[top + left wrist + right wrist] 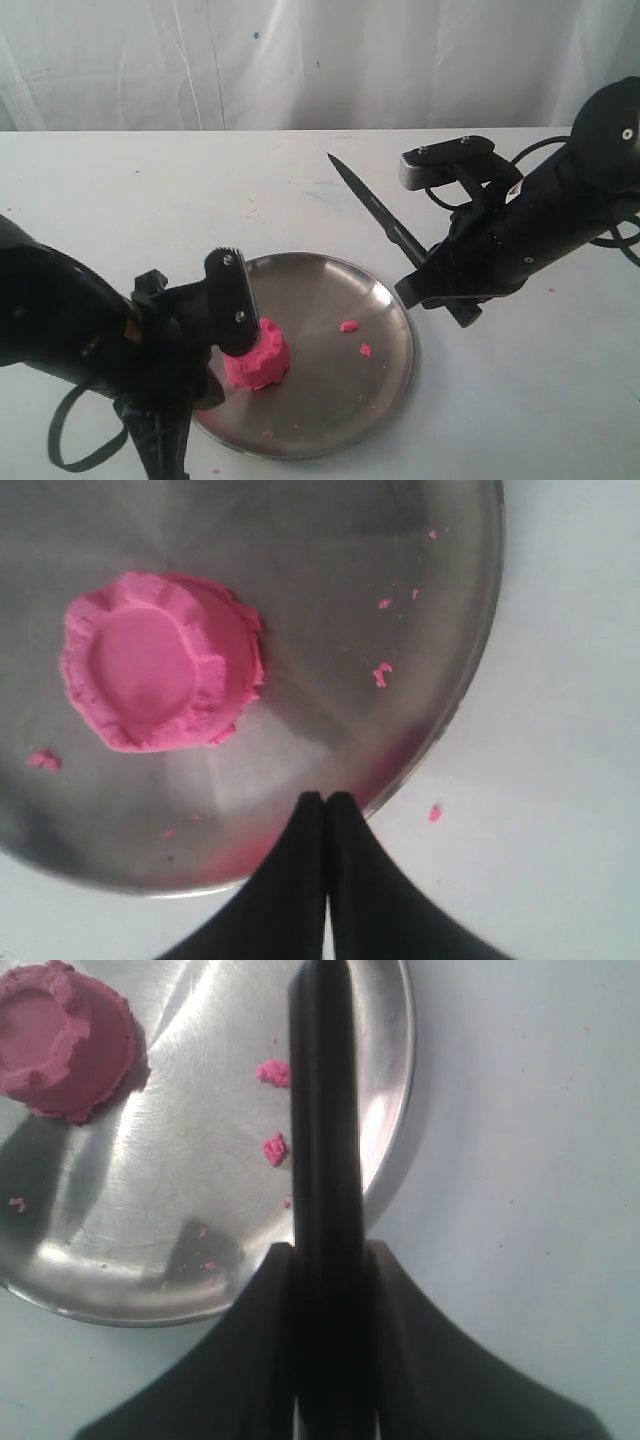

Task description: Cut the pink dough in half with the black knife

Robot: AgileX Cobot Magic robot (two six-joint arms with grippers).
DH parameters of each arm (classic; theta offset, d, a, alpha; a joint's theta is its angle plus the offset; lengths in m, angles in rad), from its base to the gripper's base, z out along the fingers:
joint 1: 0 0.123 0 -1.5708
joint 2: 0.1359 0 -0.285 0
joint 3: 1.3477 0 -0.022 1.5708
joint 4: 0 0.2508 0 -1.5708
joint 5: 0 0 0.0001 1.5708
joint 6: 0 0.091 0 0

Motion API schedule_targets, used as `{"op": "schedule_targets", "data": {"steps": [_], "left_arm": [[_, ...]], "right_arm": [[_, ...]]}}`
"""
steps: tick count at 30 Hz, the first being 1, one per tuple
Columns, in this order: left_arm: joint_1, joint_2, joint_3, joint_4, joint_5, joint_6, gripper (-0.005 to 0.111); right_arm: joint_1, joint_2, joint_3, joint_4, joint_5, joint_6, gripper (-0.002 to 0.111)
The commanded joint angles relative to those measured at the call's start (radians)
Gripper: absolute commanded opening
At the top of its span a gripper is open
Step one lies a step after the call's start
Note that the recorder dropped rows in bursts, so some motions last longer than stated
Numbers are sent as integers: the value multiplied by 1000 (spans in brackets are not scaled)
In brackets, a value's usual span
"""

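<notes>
pink dough (258, 358) whole, uncut on steel plate (330, 290); right pincer (328, 1255) grasping black knife (375, 208); left pincer (327, 805) clenched, empty. cut outstanding.

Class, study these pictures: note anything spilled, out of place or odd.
Pink crumbs lie scattered on the plate, away from the dough, and one sits on the table just off the rim. The dough is uncut.
</notes>
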Motion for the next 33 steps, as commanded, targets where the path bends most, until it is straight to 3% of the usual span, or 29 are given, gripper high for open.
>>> {"op": "schedule_targets", "data": {"steps": [1, 18, 33], "left_arm": [[-6, 88, -10, -47, 6, 28, 0], [46, 242, -10, -52, -202, 56, 0], [46, 338, -10, -52, -465, 83, 0]], "right_arm": [[1, -11, -6, -3, -4, -8, 0], [1, -11, -6, 0, -12, -11, 0], [1, -11, -6, 4, -22, -11, 0]]}}
